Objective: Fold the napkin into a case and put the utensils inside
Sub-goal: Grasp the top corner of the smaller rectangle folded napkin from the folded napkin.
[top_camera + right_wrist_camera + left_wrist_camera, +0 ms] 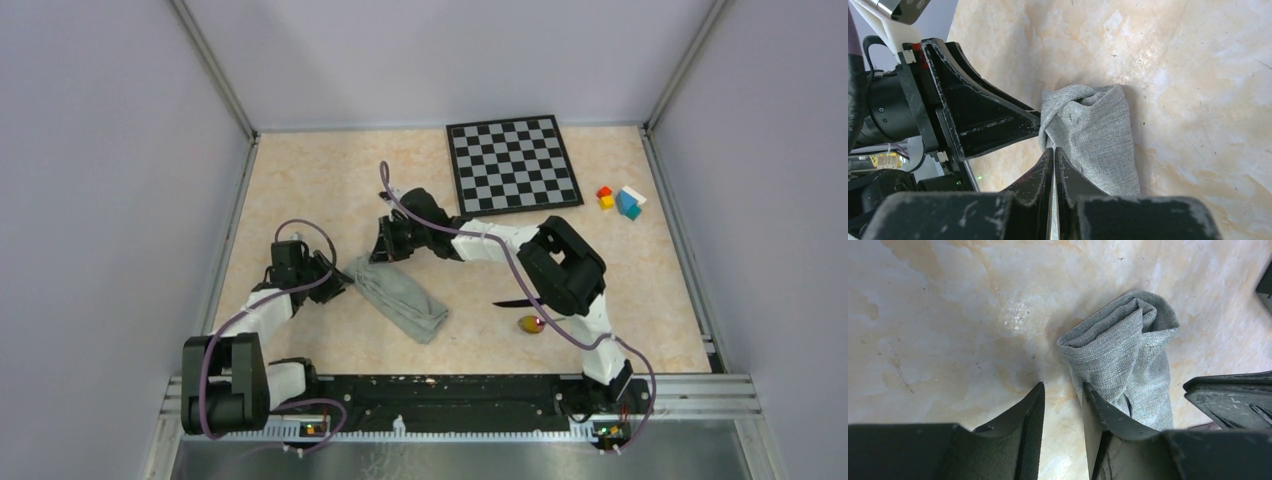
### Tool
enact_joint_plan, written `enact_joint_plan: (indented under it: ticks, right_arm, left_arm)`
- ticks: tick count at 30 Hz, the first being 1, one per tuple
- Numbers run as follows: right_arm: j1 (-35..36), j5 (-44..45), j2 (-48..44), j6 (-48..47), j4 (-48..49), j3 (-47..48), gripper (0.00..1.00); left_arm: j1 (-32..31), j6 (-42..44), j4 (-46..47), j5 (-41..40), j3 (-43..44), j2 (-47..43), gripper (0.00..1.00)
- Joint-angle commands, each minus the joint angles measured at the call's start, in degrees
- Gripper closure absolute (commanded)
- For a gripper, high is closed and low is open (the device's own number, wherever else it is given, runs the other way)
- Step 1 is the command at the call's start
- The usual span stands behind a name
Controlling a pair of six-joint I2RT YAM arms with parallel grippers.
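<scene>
The napkin [400,300] lies folded into a narrow grey-green strip, slanting across the table's middle. My left gripper [338,288] sits at its upper left end. In the left wrist view that gripper [1063,390] is open over bare table, with one finger [1098,410] lying against the napkin [1128,350]. My right gripper [1054,150] is shut at the edge of the napkin [1093,135], where creases gather at its tips. The dark knife [512,303] shows partly from under the right arm. A toy fruit [531,324] lies just below it.
A chessboard [512,165] lies at the back. Small coloured blocks [620,200] sit at the back right. In the right wrist view the left gripper's finger [988,120] stands close beside the right one. Walls enclose the table [300,180].
</scene>
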Motion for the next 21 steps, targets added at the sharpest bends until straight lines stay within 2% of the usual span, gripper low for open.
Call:
enact_joint_plan:
  ticks: [1,13,21]
  right_arm:
    - [0.01,-1.75,2.60,0.38,1.17,3.37,0.98]
    - [1.69,0.64,10.29,-0.31,-2.16,10.78,0.99]
    - [5.57,1.58,13.29,-3.54,-5.91,14.05,0.99]
  left_arm:
    - [-0.24,0.55,0.06,-0.35,-0.93,0.36,0.61]
    - [-0.21,0.63,3.47,-0.72,-1.29,4.61,0.66]
    - [-0.26,0.69,6.14,-1.51,-1.14,9.13,0.69]
